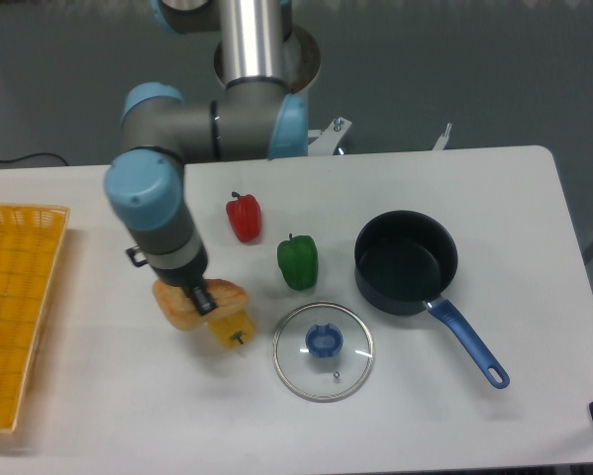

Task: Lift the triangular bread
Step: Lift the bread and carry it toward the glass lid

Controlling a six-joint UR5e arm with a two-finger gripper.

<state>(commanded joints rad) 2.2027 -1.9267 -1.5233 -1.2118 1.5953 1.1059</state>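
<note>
White counter sat before a gray wall. Hand was clamped on the triangular bread, held over the yellow pepper and partly covering it. Red pepper and green pepper stood nearby. Dark pot, glass lid to the right. Yellow tray at left edge.

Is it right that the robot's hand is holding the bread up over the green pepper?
Not quite. In the camera view the hand holds the triangular bread over the yellow pepper, partly hiding it. The green pepper sits apart, further right.
</note>
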